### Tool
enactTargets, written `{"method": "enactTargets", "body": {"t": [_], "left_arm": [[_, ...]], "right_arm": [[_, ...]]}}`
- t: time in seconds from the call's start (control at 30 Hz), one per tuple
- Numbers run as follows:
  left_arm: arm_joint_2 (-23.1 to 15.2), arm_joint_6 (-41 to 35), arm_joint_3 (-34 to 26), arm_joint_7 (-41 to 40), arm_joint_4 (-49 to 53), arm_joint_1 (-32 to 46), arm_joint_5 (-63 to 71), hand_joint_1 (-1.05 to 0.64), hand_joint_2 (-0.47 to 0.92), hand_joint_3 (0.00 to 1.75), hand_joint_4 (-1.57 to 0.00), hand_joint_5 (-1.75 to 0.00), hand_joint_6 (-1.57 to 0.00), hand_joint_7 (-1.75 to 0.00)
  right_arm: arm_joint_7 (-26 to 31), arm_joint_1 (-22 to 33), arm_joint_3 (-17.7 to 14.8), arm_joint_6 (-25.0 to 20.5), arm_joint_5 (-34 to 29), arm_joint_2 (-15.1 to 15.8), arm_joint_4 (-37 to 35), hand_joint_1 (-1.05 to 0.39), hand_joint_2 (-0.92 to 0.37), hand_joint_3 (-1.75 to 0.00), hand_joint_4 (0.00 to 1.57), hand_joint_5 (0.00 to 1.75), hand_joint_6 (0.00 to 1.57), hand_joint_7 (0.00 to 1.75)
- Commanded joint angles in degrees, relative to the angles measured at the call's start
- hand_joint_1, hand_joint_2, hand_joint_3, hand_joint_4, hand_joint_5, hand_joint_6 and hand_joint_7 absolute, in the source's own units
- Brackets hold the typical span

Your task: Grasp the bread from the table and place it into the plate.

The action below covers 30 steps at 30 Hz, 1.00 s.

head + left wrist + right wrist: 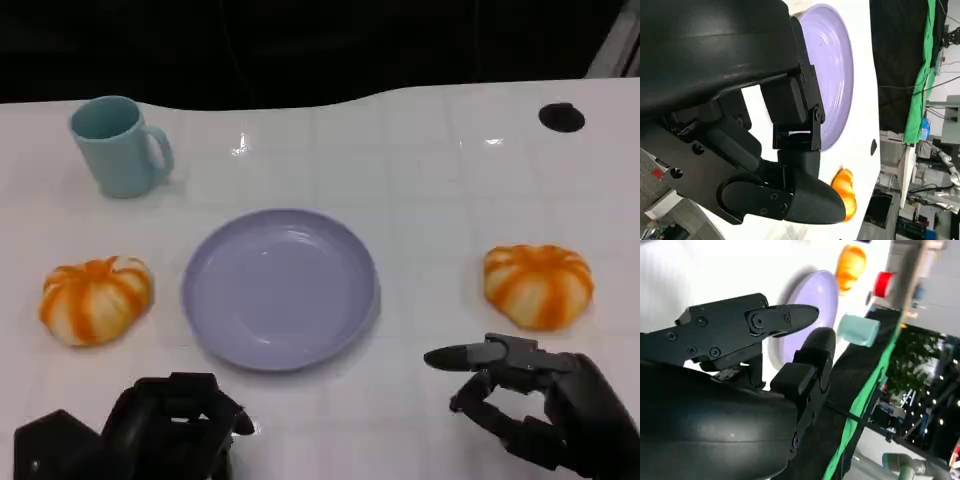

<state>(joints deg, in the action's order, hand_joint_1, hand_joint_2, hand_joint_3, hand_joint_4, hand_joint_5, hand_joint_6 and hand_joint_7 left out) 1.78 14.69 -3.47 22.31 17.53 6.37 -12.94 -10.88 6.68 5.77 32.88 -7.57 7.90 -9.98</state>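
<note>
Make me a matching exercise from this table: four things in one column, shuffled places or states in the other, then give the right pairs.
Things:
1. mug
2. plate
3. right hand
4. left hand

Places or states:
A. centre of the table, nothing in it
B. fingers apart, just in front of the right-side bread
C. far left of the table, light blue
D. fingers curled in, holding nothing

Pairs: 1-C, 2-A, 3-B, 4-D

The left robot hand (165, 425) is cut off by the head view's lower edge.
</note>
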Motion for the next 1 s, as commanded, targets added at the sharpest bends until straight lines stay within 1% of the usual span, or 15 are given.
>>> {"method": "enactTargets", "body": {"t": [0.03,0.1,0.17,0.23,0.3,0.37,0.53,0.63,0.7,0.77,1.0], "left_arm": [[-0.66,-0.05,-0.36,-0.24,-0.19,0.26,-0.39,-1.05,0.62,0.53,-1.57,-1.22,-1.46,-0.66],[-0.6,-0.2,-0.32,-0.16,-0.33,0.34,-0.53,-1.05,0.62,0.53,-1.57,-1.21,-1.46,-0.66],[-0.59,-0.38,-0.29,-0.24,-0.36,0.37,-0.5,-1.05,0.61,0.53,-1.57,-1.21,-1.46,-0.66],[-0.63,-0.74,-0.3,-0.37,-0.37,0.32,-0.48,-1.05,0.61,0.53,-1.57,-1.21,-1.47,-0.66],[-0.69,-1.16,-0.34,-0.34,-0.28,0.2,-0.56,-1.05,0.6,0.54,-1.57,-1.22,-1.47,-0.66],[-0.72,-0.92,-0.38,-0.16,0.05,0.06,-0.51,-1.05,0.6,0.54,-1.57,-1.22,-1.47,-0.66],[-0.64,-0.19,-0.36,-0.05,0.61,-0.02,-0.31,-1.05,0.59,0.54,-1.57,-1.21,-1.47,-0.65],[-0.46,-0.57,-0.24,-0.45,0.32,0.1,-0.14,-1.05,0.59,0.55,-1.57,-1.21,-1.47,-0.66],[-0.33,-0.9,-0.17,-0.62,0.1,0.19,-0.12,-1.05,0.58,0.56,-1.57,-1.21,-1.47,-0.66],[-0.27,-1.0,-0.11,-0.74,-0.02,0.24,-0.02,-1.05,0.58,0.56,-1.57,-1.21,-1.48,-0.66],[-0.11,-0.48,-0.12,-0.58,0.19,0.22,0.01,-1.05,0.57,0.58,-1.57,-1.21,-1.47,-0.66]], "right_arm": [[4.32,-1.77,-1.58,1.81,-7.58,3.56,1.71,-0.49,-0.92,-0.08,0.45,0.72,0.65,0.13],[6.23,-2.62,-2.11,2.28,-10.29,4.75,1.75,-0.51,-0.92,-0.07,0.43,0.61,0.62,0.08],[8.78,-3.56,-2.6,2.24,-15.41,7.09,2.49,-0.54,-0.92,-0.09,0.38,0.52,0.56,0.03],[10.88,-4.56,-2.79,1.83,-20.28,9.35,3.16,-0.55,-0.92,-0.11,0.29,0.45,0.46,0.01],[11.9,-5.46,-2.58,-0.15,-24.46,11.13,4.35,-0.56,-0.92,-0.12,0.23,0.4,0.4,0.0],[12.71,-6.2,-2.11,-2.56,-28.18,12.19,5.65,-0.58,-0.92,-0.12,0.19,0.37,0.35,0.0],[16.18,-8.49,0.06,-7.96,-37.58,13.65,7.14,-0.6,-0.92,-0.08,0.11,0.32,0.31,0.0],[17.56,-9.66,1.36,-11.52,-41.75,14.08,7.34,-0.61,-0.92,-0.07,0.08,0.3,0.28,0.0],[18.08,-10.34,2.12,-14.13,-43.88,14.13,7.52,-0.62,-0.92,-0.07,0.05,0.3,0.25,0.0],[18.14,-10.96,2.82,-16.7,-45.42,14.13,7.72,-0.62,-0.92,-0.05,0.01,0.34,0.23,0.0],[18.13,-14.92,5.65,-24.31,-49.8,14.44,4.76,-0.59,-0.91,-0.02,0.0,0.33,0.2,0.0]]}}
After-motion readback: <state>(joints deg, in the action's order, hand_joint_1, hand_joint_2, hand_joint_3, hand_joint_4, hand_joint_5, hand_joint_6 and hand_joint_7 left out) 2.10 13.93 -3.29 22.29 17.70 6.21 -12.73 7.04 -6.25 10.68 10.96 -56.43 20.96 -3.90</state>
